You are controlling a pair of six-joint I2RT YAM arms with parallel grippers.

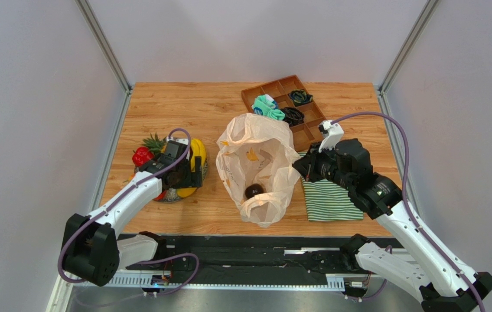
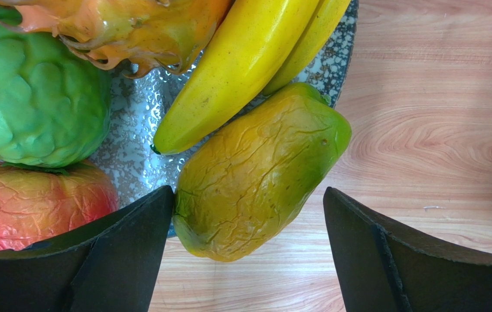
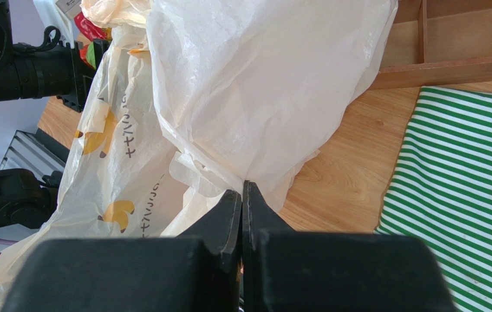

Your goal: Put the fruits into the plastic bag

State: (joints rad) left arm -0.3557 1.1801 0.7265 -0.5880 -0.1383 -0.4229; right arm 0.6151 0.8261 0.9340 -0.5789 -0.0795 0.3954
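The plastic bag (image 1: 255, 162) lies open mid-table with a dark fruit (image 1: 253, 190) inside. My right gripper (image 1: 302, 168) is shut on the bag's right edge, pinching the film (image 3: 243, 185). The other fruits sit on a speckled plate (image 2: 134, 162) at the left: pineapple (image 1: 155, 142), red fruit (image 1: 141, 156), banana (image 2: 242, 65), green bumpy fruit (image 2: 30, 97), a red-orange one (image 2: 27, 205). My left gripper (image 2: 248, 192) is open low over the plate's edge. Its fingers straddle a yellow-orange fruit (image 2: 261, 172), and the left finger (image 2: 131, 247) touches it.
A green-and-white striped cloth (image 1: 330, 195) lies right of the bag under my right arm. A wooden compartment tray (image 1: 279, 91) with teal and black cloth bundles stands at the back right. Grey walls close the table's sides.
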